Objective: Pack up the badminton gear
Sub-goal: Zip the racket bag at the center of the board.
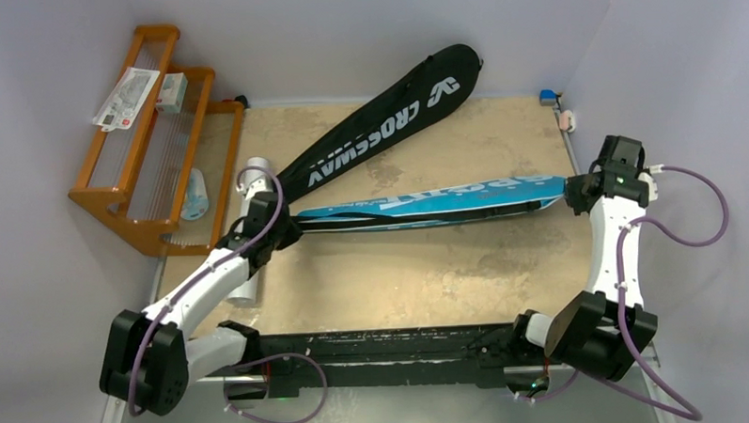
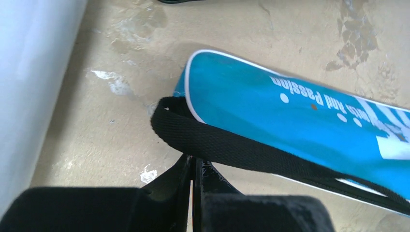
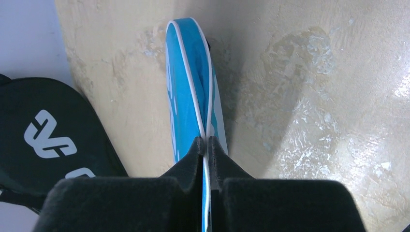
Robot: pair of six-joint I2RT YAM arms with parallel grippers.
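The blue "SPORT" cover (image 1: pixel 436 202) lies across the middle of the table. My right gripper (image 1: pixel 577 193) is shut on the white-piped edge of its wide end (image 3: pixel 193 96), holding that end on edge. My left gripper (image 1: pixel 282 229) is at the narrow end (image 2: pixel 290 106), its jaws shut with the tips (image 2: pixel 195 159) at the cover's black strap (image 2: pixel 227 145). The black "CROSSWAY" cover (image 1: pixel 387 126) lies diagonally behind; it also shows in the right wrist view (image 3: pixel 48 135). A white tube (image 1: pixel 246 289) lies under my left arm, partly hidden. No rackets or shuttlecocks show.
An orange wooden rack (image 1: pixel 116 197) stands at the far left with a packet (image 1: pixel 127 96) and a small box (image 1: pixel 171 91) on top. A small blue and white item (image 1: pixel 553 100) sits at the table's back right corner. White walls surround the table.
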